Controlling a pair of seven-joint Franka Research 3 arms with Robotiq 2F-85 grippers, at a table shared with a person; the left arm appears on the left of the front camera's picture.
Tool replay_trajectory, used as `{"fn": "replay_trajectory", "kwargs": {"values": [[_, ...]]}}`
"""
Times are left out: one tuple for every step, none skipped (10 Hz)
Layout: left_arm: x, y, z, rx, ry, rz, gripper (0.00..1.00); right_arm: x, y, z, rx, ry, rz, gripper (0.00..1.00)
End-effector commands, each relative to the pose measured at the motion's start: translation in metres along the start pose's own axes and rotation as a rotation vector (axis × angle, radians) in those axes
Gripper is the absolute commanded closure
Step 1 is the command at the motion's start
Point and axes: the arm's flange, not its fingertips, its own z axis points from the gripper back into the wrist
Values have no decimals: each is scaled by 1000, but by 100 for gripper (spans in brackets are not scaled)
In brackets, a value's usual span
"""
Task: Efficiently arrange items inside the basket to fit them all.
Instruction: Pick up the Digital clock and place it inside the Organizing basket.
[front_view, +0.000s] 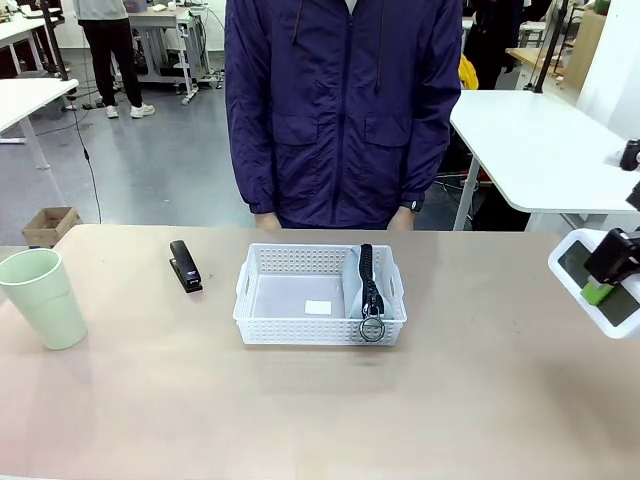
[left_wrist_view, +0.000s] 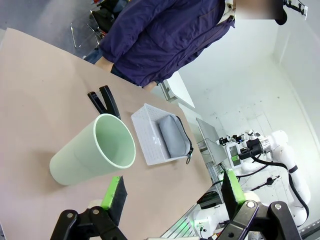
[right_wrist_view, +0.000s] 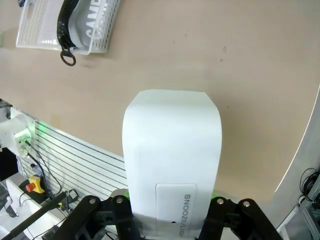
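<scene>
At the right edge of the front view, about mid-height, the right gripper (front_view: 602, 283) is clamped on the white clock (front_view: 565, 262), with one green pad against its dark face. In the right wrist view the clock's white top, printed SNOOZE, sits in the lower middle between the black fingers, with tabletop beyond it. Along the bottom of the left wrist view the left gripper (left_wrist_view: 172, 192) stands wide, with nothing between its green pads (left_wrist_view: 114, 192). The pale green cup (front_view: 42, 297) stands upright at the left edge of the front view. The black stapler (front_view: 185, 266) lies to its right, apart from it and from the basket. The white basket (front_view: 300, 330) sits in the middle of the frame. The grey pouch (front_view: 352, 290) stands on its edge along the basket's right-hand wall, zipper up, and the metal ring (front_view: 372, 329) hangs at the near rim. The basket's left part holds only a small white label. A person (front_view: 340, 110) in a dark blue jacket stands at the table's far edge, top centre.
</scene>
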Motion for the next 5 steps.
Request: {"fn": "replay_trajectory", "kwargs": {"values": [[1,-1,0,-19,-14,-26,0,33,22,5,-58,-20,92,48],[1,-1,0,-19,-14,-26,0,80,55,4,-105,-33,217,48],[1,-1,0,-19,-14,-26,0,126,93,-4,-141,-3,299,48],[1,-1,0,-19,-14,-26,0,168,138,-17,-174,24,383,48],[1,-1,0,-19,-14,-26,0,196,179,-31,-178,40,464,48]]}}
